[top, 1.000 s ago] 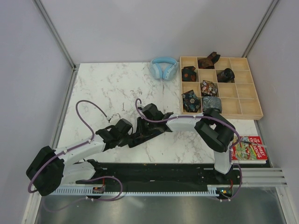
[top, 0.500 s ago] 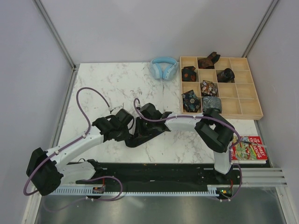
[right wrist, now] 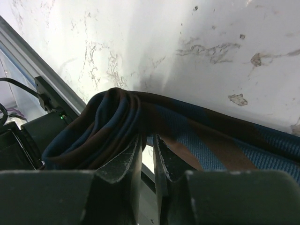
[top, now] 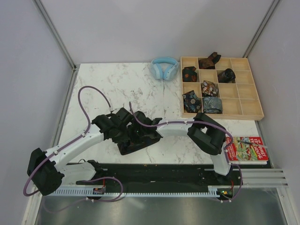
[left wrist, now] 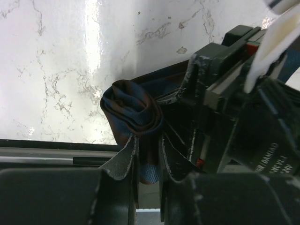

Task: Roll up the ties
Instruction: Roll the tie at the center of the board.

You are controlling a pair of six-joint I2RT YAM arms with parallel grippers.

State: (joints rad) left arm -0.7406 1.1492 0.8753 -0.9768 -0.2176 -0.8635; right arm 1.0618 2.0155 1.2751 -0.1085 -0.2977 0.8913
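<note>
A blue and brown striped tie (left wrist: 133,110) is partly rolled, and both grippers meet on it near the table's front edge. My left gripper (left wrist: 147,157) is shut on the roll's lower end, with blue fabric pinched between its fingers. My right gripper (right wrist: 146,145) is shut on the same tie (right wrist: 98,126), at the spot where the coil passes into the flat striped length (right wrist: 220,145). From the top view the tie (top: 127,149) is a dark mass under the left gripper (top: 126,133) and right gripper (top: 139,134), mostly hidden by them.
A wooden compartment tray (top: 243,112) at the back right holds several rolled ties (top: 209,88). Light blue headphones (top: 164,68) lie left of it. A colourful book (top: 251,149) lies at the front right. A black rail (top: 164,173) runs along the near edge.
The right gripper and the tie have shifted left and toward the near edge. The left arm swung up and in beside the right gripper, and the tie now sits bunched more tightly.
</note>
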